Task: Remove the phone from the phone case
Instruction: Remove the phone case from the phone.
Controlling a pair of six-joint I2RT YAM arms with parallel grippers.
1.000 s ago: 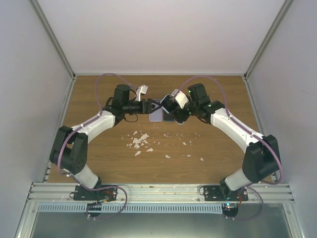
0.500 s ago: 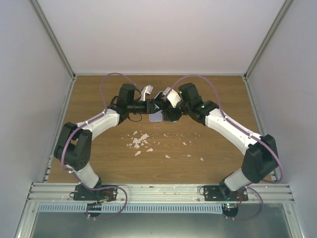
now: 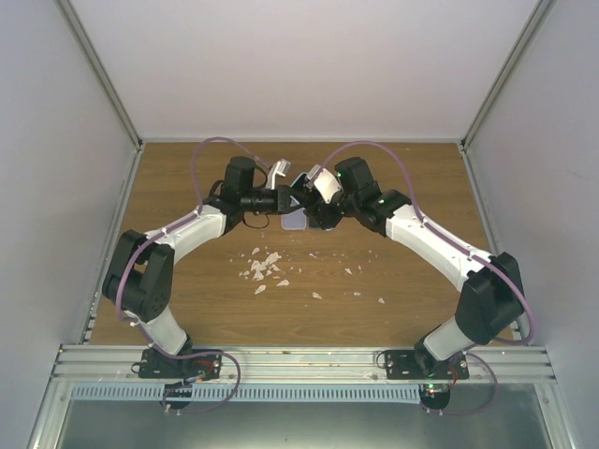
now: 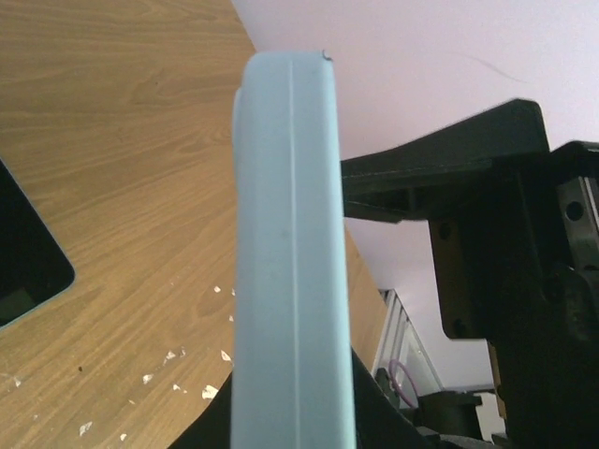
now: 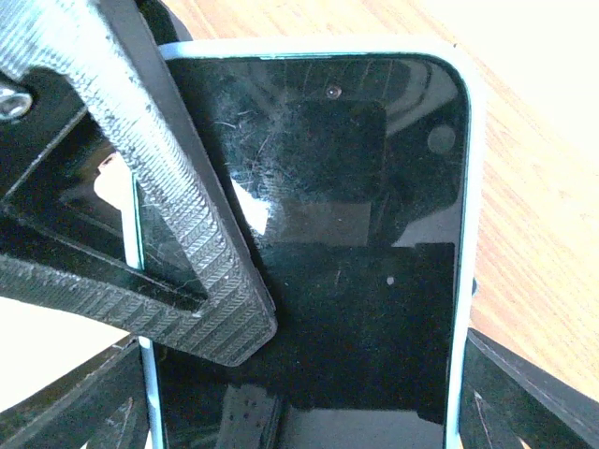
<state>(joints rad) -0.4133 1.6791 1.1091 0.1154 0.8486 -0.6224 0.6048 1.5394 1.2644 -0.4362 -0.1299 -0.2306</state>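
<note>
The phone (image 5: 374, 281) has a black screen and sits inside a light blue phone case (image 5: 465, 281). It is held up above the back middle of the table (image 3: 187, 281). My right gripper (image 5: 304, 412) is shut on the case across its width, one finger against each long side. My left gripper (image 3: 298, 198) is shut on one long edge of the case; its ribbed finger (image 5: 187, 253) lies over the left side of the screen. The left wrist view shows the case (image 4: 290, 281) edge-on between the left gripper's (image 4: 290, 416) fingers.
A second flat device (image 3: 295, 223) lies on the table under the grippers; it shows as a dark slab (image 4: 23, 253) in the left wrist view. White crumbs (image 3: 264, 267) are scattered mid-table. White walls enclose the table on three sides.
The left gripper has shut on the case's edge. Both arms came together at the back middle of the table, the right one carrying the cased phone leftward.
</note>
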